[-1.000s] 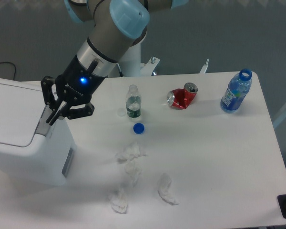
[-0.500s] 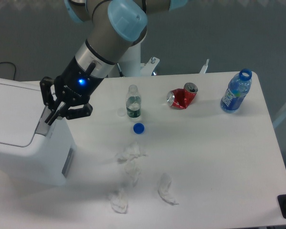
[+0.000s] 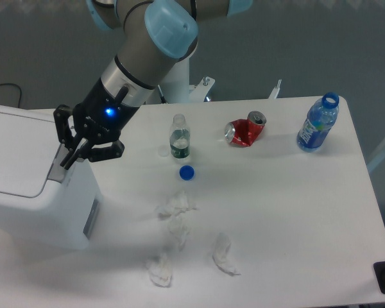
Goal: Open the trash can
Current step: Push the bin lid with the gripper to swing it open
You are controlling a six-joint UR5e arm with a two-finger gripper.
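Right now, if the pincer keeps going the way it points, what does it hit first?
Most likely the grey push tab on the trash can. The pincer points down-left at it; contact can't be judged from this view.

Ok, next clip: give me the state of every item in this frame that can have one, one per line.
trash can: lid down, not open
claw: at the grey push tab, open or shut unclear
small clear bottle: upright, uncapped
blue cap: loose on the table
red can: crushed, lying down
blue bottle: upright, uncapped
tissues: crumpled, scattered
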